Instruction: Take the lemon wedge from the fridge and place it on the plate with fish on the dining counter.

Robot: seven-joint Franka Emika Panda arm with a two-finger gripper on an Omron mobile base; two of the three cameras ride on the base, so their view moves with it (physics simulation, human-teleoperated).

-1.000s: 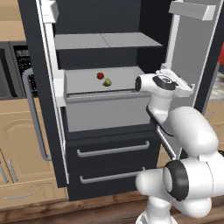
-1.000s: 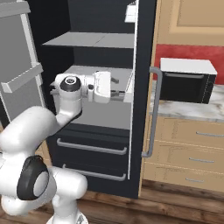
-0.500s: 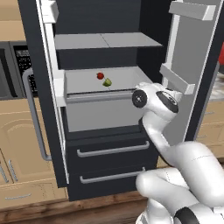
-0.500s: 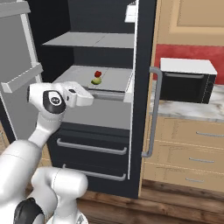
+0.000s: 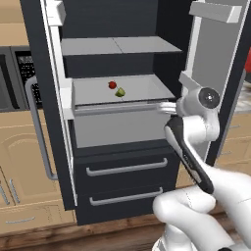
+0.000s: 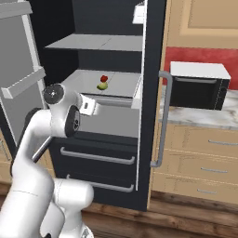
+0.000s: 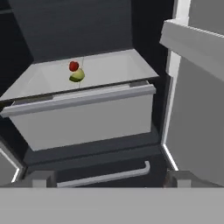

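The fridge stands open, black outside and grey-white inside. On its middle shelf, over a pale drawer bin, the tiny yellow-green lemon wedge lies just in front of a small red fruit. My gripper hovers outside the shelf's front right corner, well short of the wedge. It is open with nothing between its fingers. The plate with fish and the dining counter are out of view.
The right fridge door with its door bin stands close beside my hand. The other door has a long grey handle. A black microwave sits on a marble worktop. Two black lower drawers lie beneath.
The arm has folded differently, its upper links swinging down and aside, while the hand stays near the shelf's front, facing in. Gripper still open; the wedge and red fruit have not moved.
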